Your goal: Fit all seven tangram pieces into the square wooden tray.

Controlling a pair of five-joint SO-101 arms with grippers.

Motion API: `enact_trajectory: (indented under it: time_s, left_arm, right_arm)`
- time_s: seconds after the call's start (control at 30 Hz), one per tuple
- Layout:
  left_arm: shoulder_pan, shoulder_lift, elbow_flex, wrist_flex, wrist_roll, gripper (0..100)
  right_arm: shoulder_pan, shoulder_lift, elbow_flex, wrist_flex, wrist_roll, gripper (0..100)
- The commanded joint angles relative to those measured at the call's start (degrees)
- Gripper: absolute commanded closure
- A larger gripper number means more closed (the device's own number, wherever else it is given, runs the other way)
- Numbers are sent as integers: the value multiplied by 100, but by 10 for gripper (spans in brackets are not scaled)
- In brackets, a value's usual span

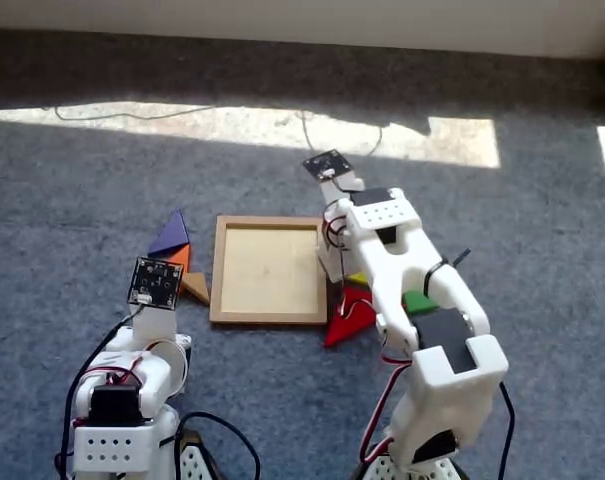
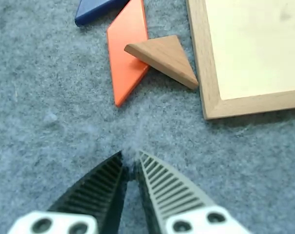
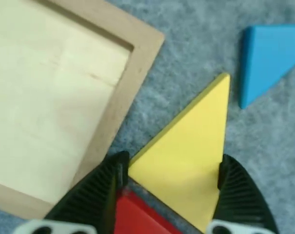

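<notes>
Grey carpet [image 3: 196,44] is bearing the square wooden tray [image 3: 132,73]; just beside it, the right tool [image 3: 172,163], closed, is gripping the yellow triangular piece [image 3: 196,131].

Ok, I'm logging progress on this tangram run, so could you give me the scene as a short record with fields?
tray: wooden square on carpet, no pieces in it
left of tray: dark blue triangle, orange parallelogram, wooden triangle
right of tray: yellow triangle, red triangle, green piece, light blue triangle
left gripper: shut, above bare carpet near the wooden triangle
right gripper: at the yellow triangle by the tray's corner
</notes>
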Motion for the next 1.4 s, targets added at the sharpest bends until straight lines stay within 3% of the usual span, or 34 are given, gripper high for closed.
enact_trajectory:
  time_s: [0.0,0.37,0.7,0.93,1.37]
  left_arm:
    - [48,-40,119,18,-26,994]
    - [48,-40,119,18,-26,993]
    - [48,-40,119,18,-26,993]
    - [48,-40,119,18,-26,993]
    - [22,-40,119,18,-26,993]
  right_arm:
    - [163,-514,-22,-13,9,811]
    - [-13,-1859,-57,426,-519,811]
    - [-1560,-2000,-40,286,-2637,811]
    - [-1938,-1314,-57,-541,-3868,811]
    - [-1815,-708,-66,-910,-4193,802]
